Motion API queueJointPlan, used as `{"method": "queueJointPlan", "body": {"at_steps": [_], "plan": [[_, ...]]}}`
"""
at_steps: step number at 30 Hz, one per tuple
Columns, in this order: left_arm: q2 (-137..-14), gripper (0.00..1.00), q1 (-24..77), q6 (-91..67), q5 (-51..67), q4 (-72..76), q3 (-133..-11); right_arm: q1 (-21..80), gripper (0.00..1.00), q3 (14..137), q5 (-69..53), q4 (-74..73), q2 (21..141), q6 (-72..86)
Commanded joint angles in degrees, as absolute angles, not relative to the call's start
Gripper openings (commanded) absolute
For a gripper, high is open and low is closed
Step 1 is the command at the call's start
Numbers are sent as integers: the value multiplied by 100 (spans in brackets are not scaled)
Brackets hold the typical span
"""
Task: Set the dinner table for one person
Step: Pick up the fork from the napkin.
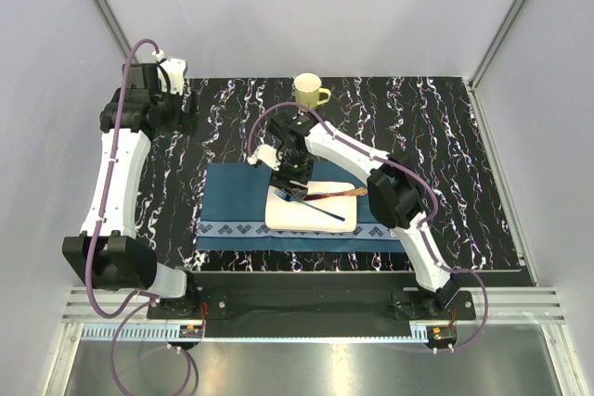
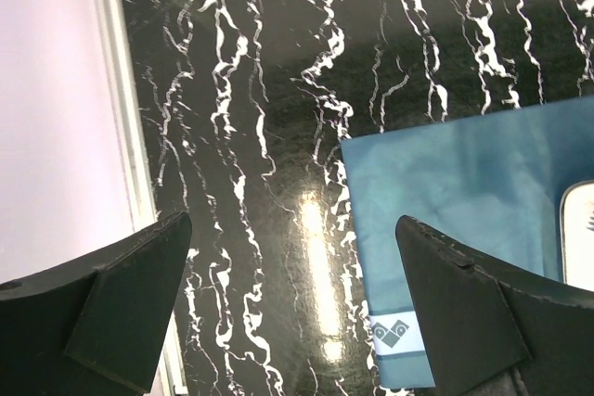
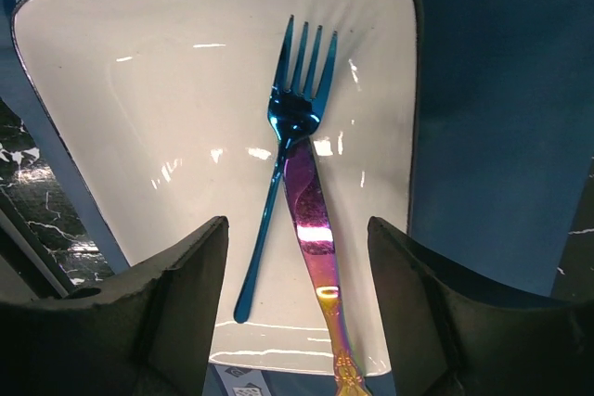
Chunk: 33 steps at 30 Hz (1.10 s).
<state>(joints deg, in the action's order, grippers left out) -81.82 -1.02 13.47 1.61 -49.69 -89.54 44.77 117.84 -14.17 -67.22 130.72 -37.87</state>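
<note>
Our right hand (image 3: pixel 297 248) hovers half-open and empty above the plate (image 3: pixel 167 90). The fork (image 3: pixel 299 108) and iridescent utensil (image 3: pixel 311 220) lie directly below, lengthwise across its closing line.

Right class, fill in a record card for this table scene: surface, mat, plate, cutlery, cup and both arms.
surface: dinner table, black with white veins
mat: blue placemat lying on it
plate: white square plate on the placemat
cutlery: blue fork and purple-gold utensil, crossed on the plate
cup: yellow mug near the far edge, off the placemat
left pincer: open, over bare table beside the placemat
right pincer: open, above the cutlery, gripping nothing
</note>
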Motion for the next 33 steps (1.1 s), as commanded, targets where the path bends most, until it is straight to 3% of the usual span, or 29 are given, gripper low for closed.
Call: {"method": "queueJointPlan", "body": {"at_steps": [1,12,18,27,33], "plan": [[-8051,99,-149,1257,18,-4685,-9325,4597,69,11672,-1433,-6539,13131,-3674],[-7901,99,-211,1204,18,-4667,-9255,4614,66,11373,-1477,-6328,13157,-3498],[-7831,99,-272,1187,44,-4667,-9220,4614,53,11373,-1521,-6267,13219,-3410],[-7849,99,-351,1160,114,-4658,-9264,4623,47,11312,-1538,-6249,13192,-3384],[-7866,99,-378,1143,158,-4667,-9308,4632,36,11241,-1573,-6223,13245,-3331]]}}
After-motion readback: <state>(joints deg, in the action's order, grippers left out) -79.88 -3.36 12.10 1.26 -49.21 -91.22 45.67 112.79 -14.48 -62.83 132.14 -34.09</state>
